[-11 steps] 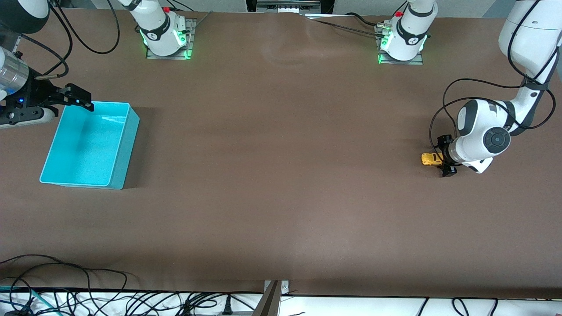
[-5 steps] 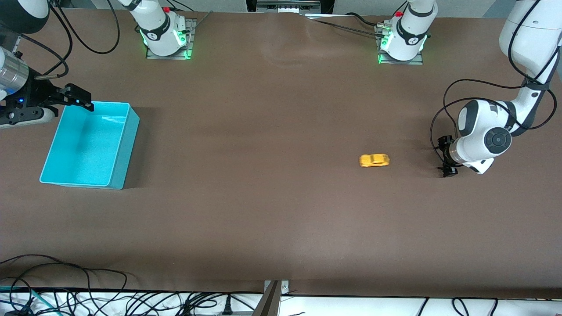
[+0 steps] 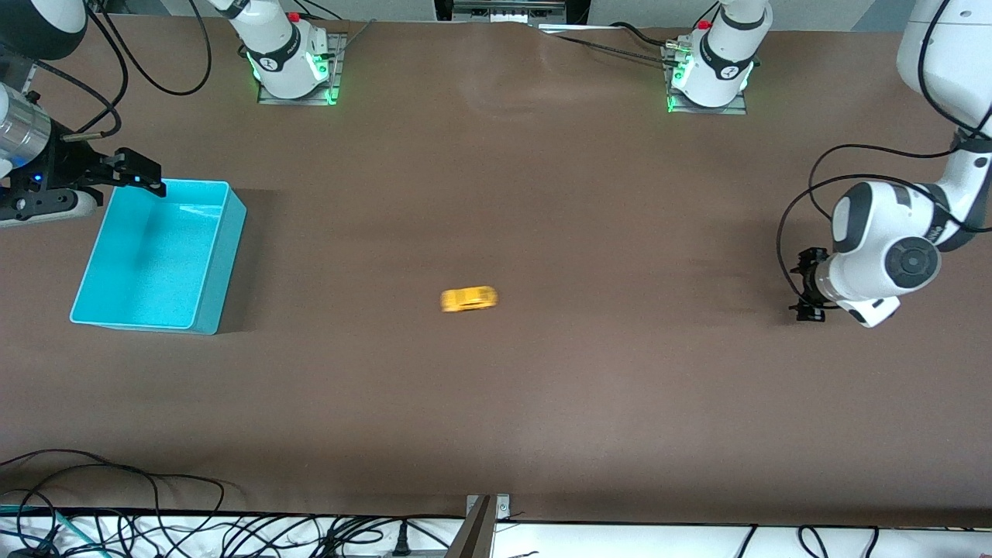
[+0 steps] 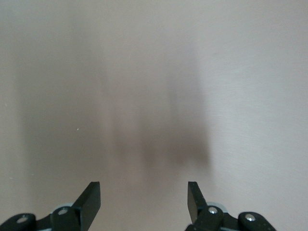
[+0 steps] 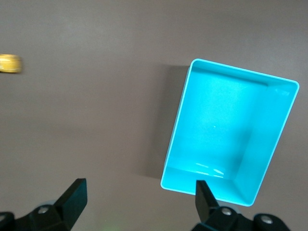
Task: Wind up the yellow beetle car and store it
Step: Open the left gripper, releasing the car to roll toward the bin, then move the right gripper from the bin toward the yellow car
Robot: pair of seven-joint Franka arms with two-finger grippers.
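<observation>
The yellow beetle car (image 3: pixel 469 299) is on the brown table near its middle, blurred by motion, free of both grippers. It also shows in the right wrist view (image 5: pixel 9 63). My left gripper (image 3: pixel 806 284) is open and empty, low over the table at the left arm's end, well apart from the car. In the left wrist view the left gripper (image 4: pixel 144 197) has only bare table between its fingers. My right gripper (image 3: pixel 143 174) is open and empty, held above the corner of the empty teal bin (image 3: pixel 155 256). In the right wrist view the right gripper (image 5: pixel 139 197) is next to the bin (image 5: pixel 231 130).
The two arm bases (image 3: pixel 291 66) (image 3: pixel 709 74) stand along the table edge farthest from the front camera. Loose cables (image 3: pixel 116 511) lie off the table edge nearest that camera. Open brown table lies between the car and the bin.
The car left the left gripper's jaws and rolled across the table toward the right arm's end. The left gripper has drawn back a little. The right arm has not moved.
</observation>
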